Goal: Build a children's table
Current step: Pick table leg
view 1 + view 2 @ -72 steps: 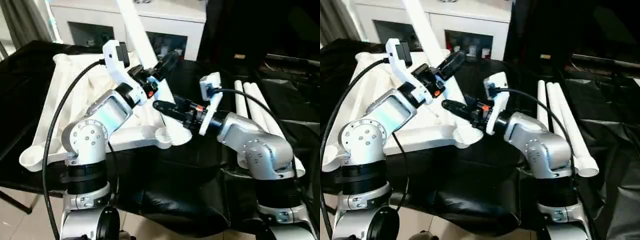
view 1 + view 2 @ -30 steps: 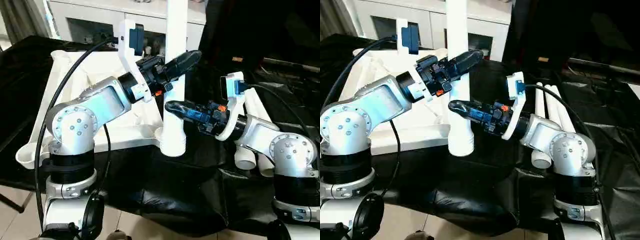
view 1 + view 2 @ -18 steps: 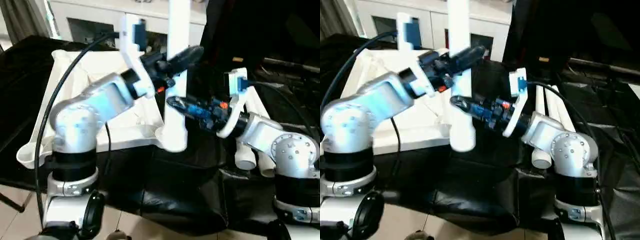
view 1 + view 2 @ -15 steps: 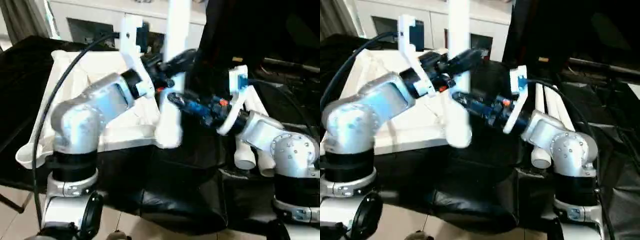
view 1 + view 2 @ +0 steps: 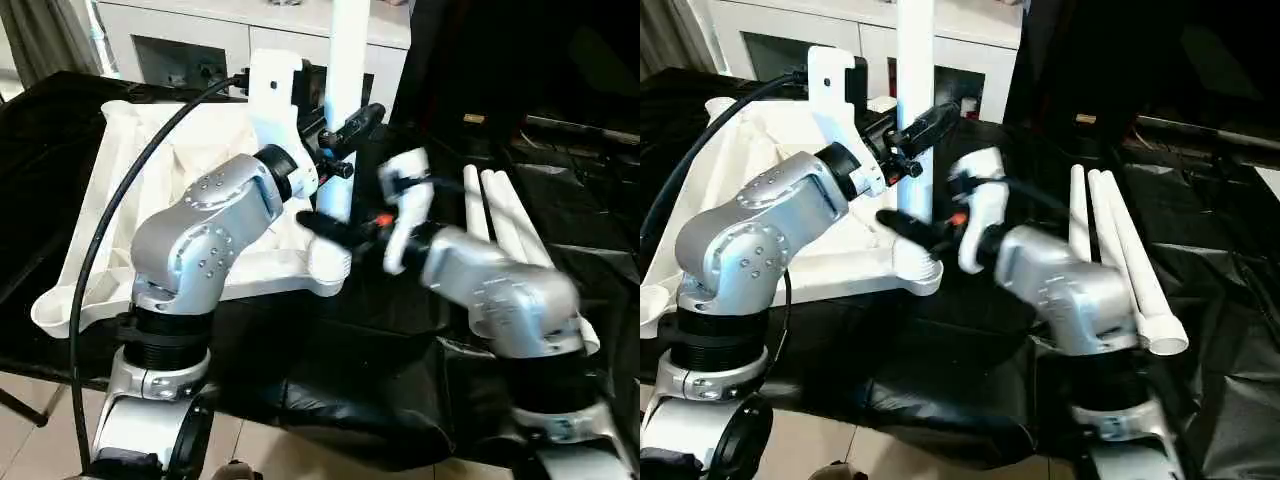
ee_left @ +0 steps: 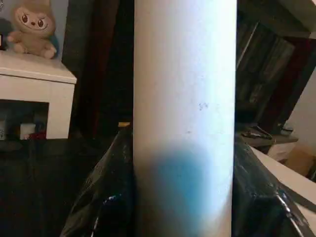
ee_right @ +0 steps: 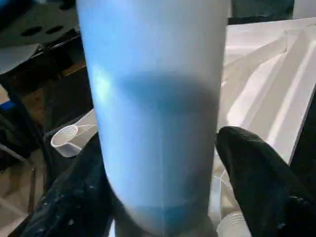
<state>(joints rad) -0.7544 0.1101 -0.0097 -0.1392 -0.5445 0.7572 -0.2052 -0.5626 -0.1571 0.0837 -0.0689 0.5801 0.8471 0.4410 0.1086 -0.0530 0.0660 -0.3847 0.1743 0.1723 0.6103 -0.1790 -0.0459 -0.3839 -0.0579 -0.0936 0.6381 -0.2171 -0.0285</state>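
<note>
Looking down from the head, we see the tabletop [image 5: 170,180] lying underside up on the black-covered bench, with one leg [image 5: 345,90] standing upright at its near right corner socket [image 5: 328,262]. Our left gripper [image 5: 350,125] is clamped on that leg partway up. Our right gripper [image 5: 322,226] sits lower, just above the socket, its fingers either side of the leg; the arm is blurred, so we cannot tell whether they touch it. Three more legs [image 5: 500,215] lie side by side on the bench to the right, well apart from both grippers.

From the left wrist, the leg [image 6: 185,98] rises between our black fingers [image 6: 111,192], which press against both its sides.

From the right wrist, the leg [image 7: 153,113] stands between our fingers [image 7: 252,168], with a narrow gap showing on one side, and the ribbed tabletop [image 7: 266,74] lies behind
</note>
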